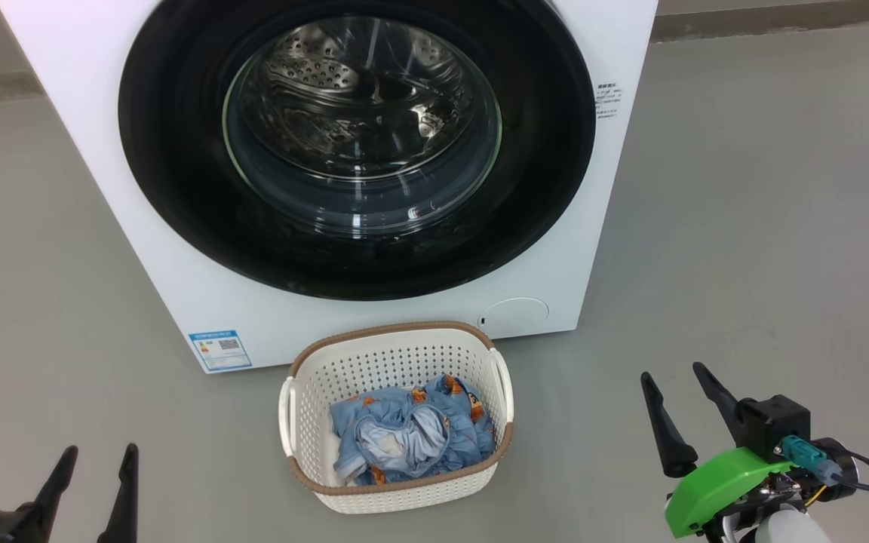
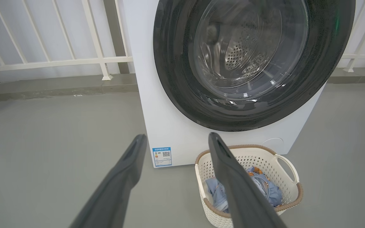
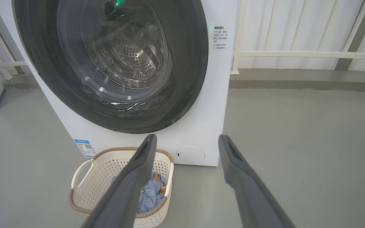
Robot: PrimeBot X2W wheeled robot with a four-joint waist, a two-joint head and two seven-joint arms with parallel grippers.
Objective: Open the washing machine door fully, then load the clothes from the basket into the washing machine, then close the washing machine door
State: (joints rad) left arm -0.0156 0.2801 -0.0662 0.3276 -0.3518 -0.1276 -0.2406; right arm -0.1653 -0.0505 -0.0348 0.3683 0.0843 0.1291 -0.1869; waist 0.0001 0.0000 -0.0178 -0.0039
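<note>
The white washing machine (image 1: 102, 151) stands ahead with its round black-rimmed washing machine door (image 1: 178, 196) shut flat against the front; the steel drum shows through the glass. On the floor in front sits the cream basket (image 1: 374, 362) holding the light blue clothes (image 1: 412, 437). My left gripper (image 1: 99, 456) is open at the lower left, well left of the basket. My right gripper (image 1: 672, 381) is open at the lower right, right of the basket. Both are empty. The wrist views show the same door (image 2: 176, 79) (image 3: 188, 79), basket (image 2: 265, 155) (image 3: 106, 171) and clothes (image 2: 214, 193) (image 3: 150, 193).
Grey floor (image 1: 744, 226) spreads on both sides of the machine. A white railing (image 2: 59, 60) (image 3: 296, 53) and a low kerb run behind it. A blue label (image 1: 219, 351) marks the machine's lower left front; a round cover (image 1: 514, 315) sits at the lower right.
</note>
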